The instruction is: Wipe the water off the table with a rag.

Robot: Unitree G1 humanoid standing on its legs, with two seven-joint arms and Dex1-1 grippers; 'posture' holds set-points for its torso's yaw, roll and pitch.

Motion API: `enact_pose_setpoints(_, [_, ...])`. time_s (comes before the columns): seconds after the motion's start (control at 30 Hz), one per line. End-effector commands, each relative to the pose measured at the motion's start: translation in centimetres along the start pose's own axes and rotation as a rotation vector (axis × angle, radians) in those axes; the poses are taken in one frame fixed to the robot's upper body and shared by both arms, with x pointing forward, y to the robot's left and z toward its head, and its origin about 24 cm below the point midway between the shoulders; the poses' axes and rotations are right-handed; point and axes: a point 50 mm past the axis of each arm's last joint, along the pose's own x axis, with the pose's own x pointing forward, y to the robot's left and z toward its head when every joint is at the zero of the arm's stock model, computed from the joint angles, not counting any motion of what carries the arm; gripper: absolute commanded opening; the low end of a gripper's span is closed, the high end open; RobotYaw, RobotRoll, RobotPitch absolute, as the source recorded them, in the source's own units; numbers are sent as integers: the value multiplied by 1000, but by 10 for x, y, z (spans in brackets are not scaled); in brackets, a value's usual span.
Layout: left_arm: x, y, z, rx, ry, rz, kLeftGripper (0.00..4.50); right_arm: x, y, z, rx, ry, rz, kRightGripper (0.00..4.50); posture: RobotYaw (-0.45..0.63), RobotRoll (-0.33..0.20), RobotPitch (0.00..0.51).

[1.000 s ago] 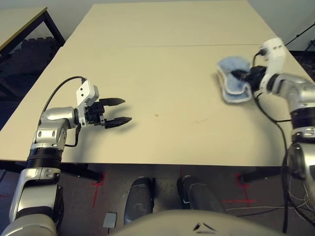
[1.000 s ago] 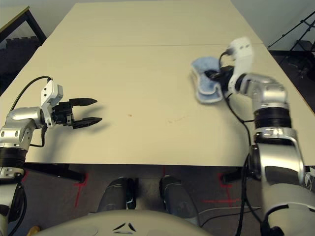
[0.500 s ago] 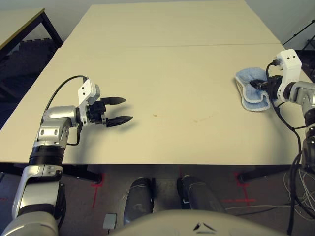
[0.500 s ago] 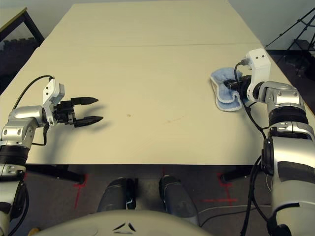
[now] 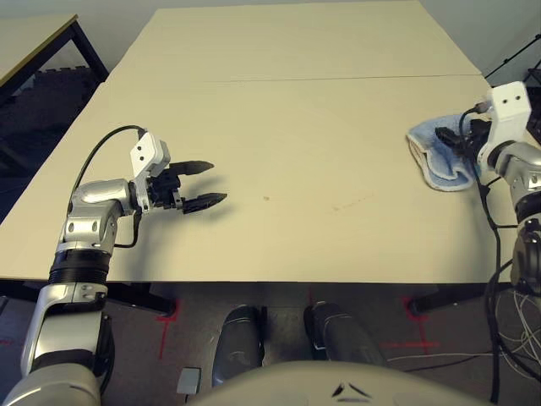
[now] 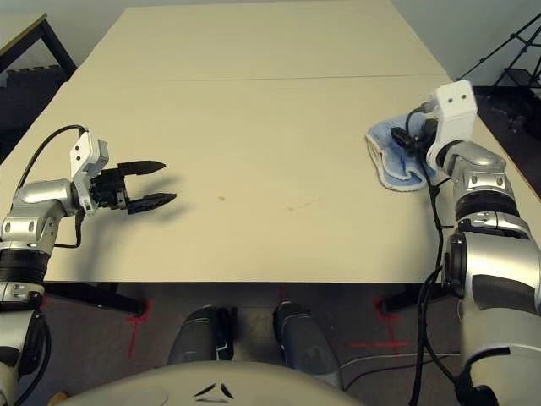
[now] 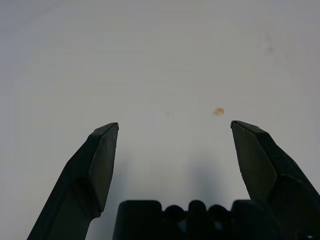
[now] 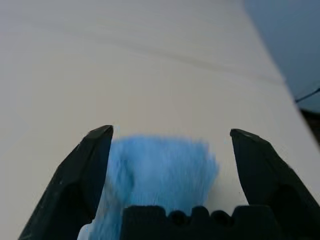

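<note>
The light blue rag (image 5: 439, 158) lies rumpled on the pale table (image 5: 296, 51) close to its right edge. My right gripper (image 8: 170, 132) stands open over it. Its fingers are spread wide to either side of the rag (image 8: 160, 172), with a gap showing beside one of them. A small amber spot sits near the table's middle front, and a faint smear (image 5: 347, 205) lies to its right. My left gripper (image 5: 216, 182) hovers open just left of the spot (image 7: 218, 111), pointing towards it with nothing between its fingers.
A thin seam (image 5: 296, 80) crosses the table behind both grippers. A smaller table (image 5: 34, 34) stands at the back left, and a black tripod (image 6: 507, 59) stands past the right edge. The rag lies near the table's right edge (image 6: 486, 148).
My right arm has dragged the rag to the right, towards the table's edge, and its fingers have opened off the rag. The left gripper has barely moved.
</note>
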Motion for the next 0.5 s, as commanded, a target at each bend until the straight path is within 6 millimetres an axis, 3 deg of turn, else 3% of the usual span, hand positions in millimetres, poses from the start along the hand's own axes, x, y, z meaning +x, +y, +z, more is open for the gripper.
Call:
enact_pose_setpoints(0.03, [-2, 10, 1, 12, -36, 138, 4500, -7, -11, 8, 40, -114, -59, 4476, -165, 0, 101])
enact_pose_setpoints(0.27, [-22, 48, 2, -31, -131, 714, 4500, -16, -6, 3, 145, -247, 17, 4476, -144, 0, 113])
enact_pose_setpoints(0.5, [-47, 61, -3, -44, -152, 982, 4500, -31, -6, -14, 188, -286, 17, 4476, -131, 0, 113])
